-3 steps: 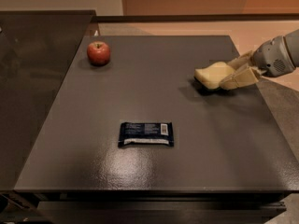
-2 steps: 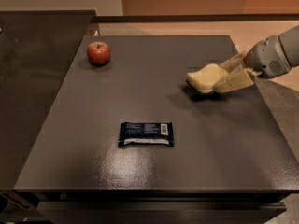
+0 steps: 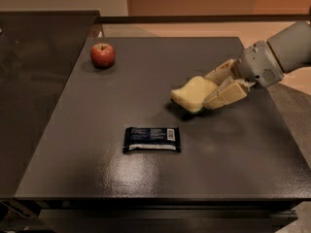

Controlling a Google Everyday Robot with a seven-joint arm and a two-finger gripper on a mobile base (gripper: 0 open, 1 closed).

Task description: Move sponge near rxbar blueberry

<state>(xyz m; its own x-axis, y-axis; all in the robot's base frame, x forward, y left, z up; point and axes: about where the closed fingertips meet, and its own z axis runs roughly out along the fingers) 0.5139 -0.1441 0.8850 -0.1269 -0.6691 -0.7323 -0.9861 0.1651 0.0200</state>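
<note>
The jaws of the gripper (image 3: 210, 90) are closed on the sponge (image 3: 192, 93), one pale finger over its far side and one along its near side, pinching the end that faces the right edge of the tabletop (image 3: 233, 154). The sponge is a soft, pale yellow foam block with rounded, wavy edges, tilted a little, with a dark shadow just under it; whether it touches the surface cannot be told. It sits right of the middle, between centre and right edge. The arm (image 3: 291, 45) reaches in from over the right edge, low and slanting down toward the middle, its grey rounded wrist housing smooth and matte. The rxbar blueberry (image 3: 151, 139) lies flat nearer the front edge, left of the sponge and apart from it, a dark navy glossy wrapper with a light strip. A round red apple (image 3: 102, 55) stands near the far left corner. The tabletop is dark grey with a faint sheen
</note>
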